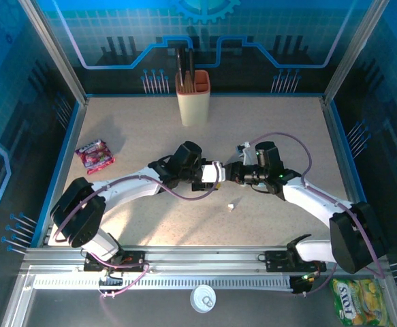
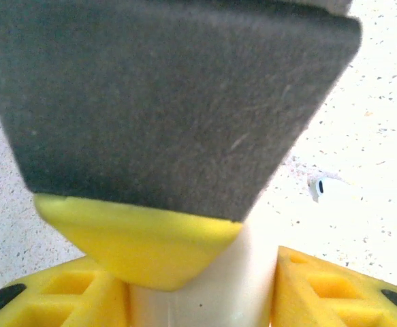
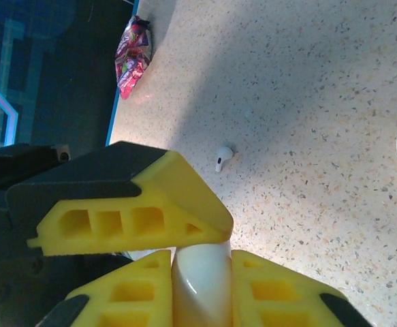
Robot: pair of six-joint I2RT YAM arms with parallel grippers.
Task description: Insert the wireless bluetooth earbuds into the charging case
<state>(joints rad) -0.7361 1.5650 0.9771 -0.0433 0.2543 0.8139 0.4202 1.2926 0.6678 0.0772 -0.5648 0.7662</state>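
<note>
1 pink crinkled snack packet point(image 1: 94, 155) at left in top view, left gripper point(image 2: 201, 289) and right gripper point(image 3: 199, 266) clamped on 1 smooth white rounded charging case point(image 3: 198, 296), grip clearest in wrist views, 1 tiny white earbud point(image 1: 231, 206) loose on table point(image 1: 137, 129) nearby

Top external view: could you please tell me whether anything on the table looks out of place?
Yes: one earbud lies loose on the table, apart from the white charging case where it belongs.
</note>
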